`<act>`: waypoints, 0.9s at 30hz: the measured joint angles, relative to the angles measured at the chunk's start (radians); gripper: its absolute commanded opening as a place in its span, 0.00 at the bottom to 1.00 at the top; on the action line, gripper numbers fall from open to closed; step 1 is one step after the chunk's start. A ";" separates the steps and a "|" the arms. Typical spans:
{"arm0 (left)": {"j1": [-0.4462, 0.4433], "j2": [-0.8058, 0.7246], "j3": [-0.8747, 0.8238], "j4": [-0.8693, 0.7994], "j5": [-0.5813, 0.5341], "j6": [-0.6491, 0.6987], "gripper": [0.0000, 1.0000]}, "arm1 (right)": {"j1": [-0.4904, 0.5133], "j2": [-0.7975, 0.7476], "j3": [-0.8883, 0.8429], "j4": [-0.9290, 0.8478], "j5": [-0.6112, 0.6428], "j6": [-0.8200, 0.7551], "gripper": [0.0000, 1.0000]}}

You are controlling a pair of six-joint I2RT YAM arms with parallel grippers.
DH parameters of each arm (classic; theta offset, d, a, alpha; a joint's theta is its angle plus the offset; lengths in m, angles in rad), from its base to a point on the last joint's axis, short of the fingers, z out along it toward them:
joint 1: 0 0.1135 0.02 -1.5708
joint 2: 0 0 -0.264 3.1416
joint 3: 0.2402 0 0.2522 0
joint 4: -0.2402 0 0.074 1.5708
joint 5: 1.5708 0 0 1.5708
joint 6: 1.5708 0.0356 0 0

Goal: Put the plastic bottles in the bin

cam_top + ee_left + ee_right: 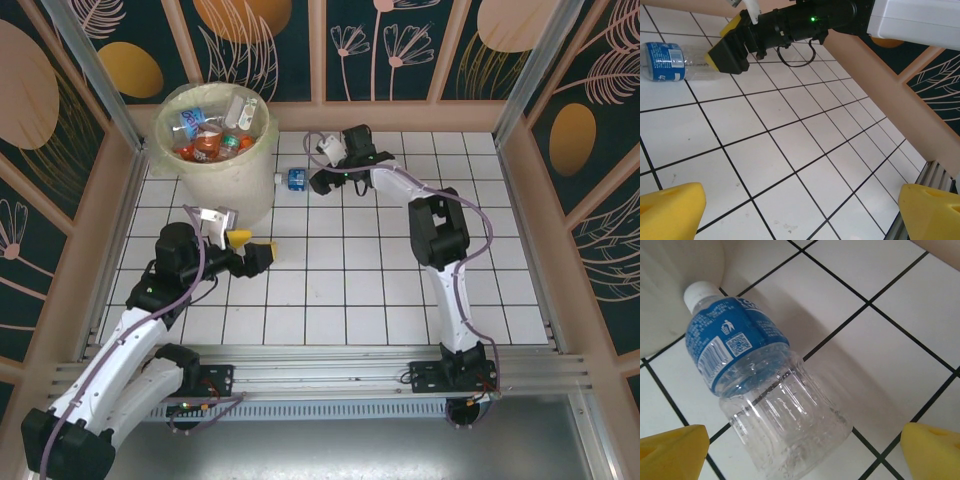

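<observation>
Already bin (218, 188) holds bottles (207, 140), perhaps six; blue-label bottle (747, 370) outside; left pincer (800, 212), right pincer (802, 452) spread.

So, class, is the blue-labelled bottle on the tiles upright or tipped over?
Tipped over: the blue-labelled bottle lies on its side, white cap toward the bin.

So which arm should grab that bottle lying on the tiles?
Probably the right: the right gripper, open, hangs close over the blue-labelled bottle beside the bin. The left gripper, also open, sits farther from it.
</observation>
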 measured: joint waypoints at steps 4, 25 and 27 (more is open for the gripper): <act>0.000 0.007 0.000 -0.003 -0.003 0.007 0.99 | 0.003 0.053 0.053 -0.023 -0.002 -0.017 0.99; 0.000 0.056 0.000 -0.009 -0.005 0.008 0.99 | 0.068 0.128 0.057 -0.063 0.033 -0.063 0.85; 0.000 0.053 0.000 -0.010 -0.003 0.008 0.99 | 0.067 0.113 0.043 -0.060 0.030 -0.061 0.84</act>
